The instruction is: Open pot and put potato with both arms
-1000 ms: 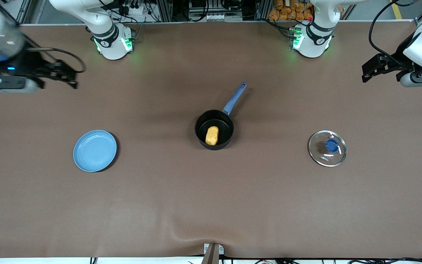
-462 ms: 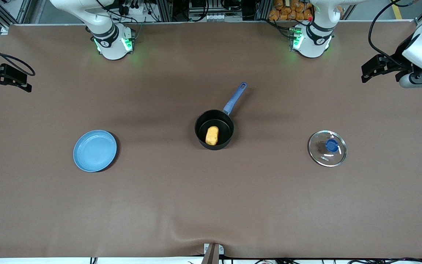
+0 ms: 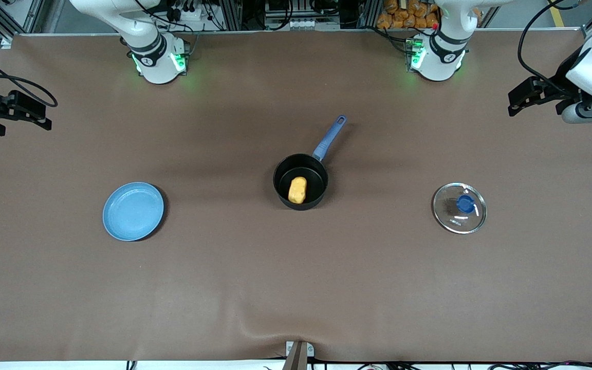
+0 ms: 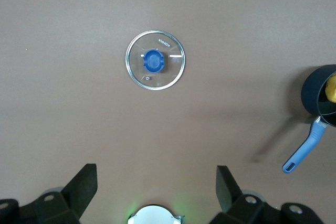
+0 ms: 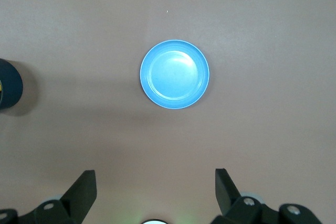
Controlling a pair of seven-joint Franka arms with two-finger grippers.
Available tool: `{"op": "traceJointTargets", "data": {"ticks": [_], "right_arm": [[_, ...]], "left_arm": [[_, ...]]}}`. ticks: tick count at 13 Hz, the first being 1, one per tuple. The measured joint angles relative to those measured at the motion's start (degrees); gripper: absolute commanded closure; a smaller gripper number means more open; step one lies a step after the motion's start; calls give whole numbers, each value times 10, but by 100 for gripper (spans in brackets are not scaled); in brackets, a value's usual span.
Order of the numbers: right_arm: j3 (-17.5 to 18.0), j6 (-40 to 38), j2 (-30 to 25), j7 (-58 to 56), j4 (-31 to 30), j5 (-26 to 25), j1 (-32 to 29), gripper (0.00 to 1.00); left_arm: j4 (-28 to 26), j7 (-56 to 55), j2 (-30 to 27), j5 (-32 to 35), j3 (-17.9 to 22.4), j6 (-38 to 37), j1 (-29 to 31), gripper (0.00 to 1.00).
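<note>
From the front, the pot [image 3: 300, 181], a small round black saucepan with a long blue handle, stands lidless mid-table with the oval yellow-orange potato [image 3: 297, 189] lying in it. Its clear glass lid [image 3: 459, 207], blue-knobbed, lies flat toward the left arm's end from the pot; a smooth light-blue plate [image 3: 133, 210] lies toward the right arm's end.

In the left wrist view, the left gripper [image 4: 156, 183] hangs spread wide and empty, high over the table near the lid [image 4: 155, 60].

In the right wrist view, the right gripper [image 5: 155, 184] is likewise splayed, holding nothing, high over the table near the plate [image 5: 174, 74].
</note>
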Motion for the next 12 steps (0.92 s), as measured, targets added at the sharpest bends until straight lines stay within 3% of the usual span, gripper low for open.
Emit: {"op": "traceJointTargets", "data": {"ticks": [12], "right_arm": [[2, 0, 0, 0, 0, 0, 2, 0]], "left_arm": [[11, 1, 0, 0, 3, 1, 2, 0]]}}
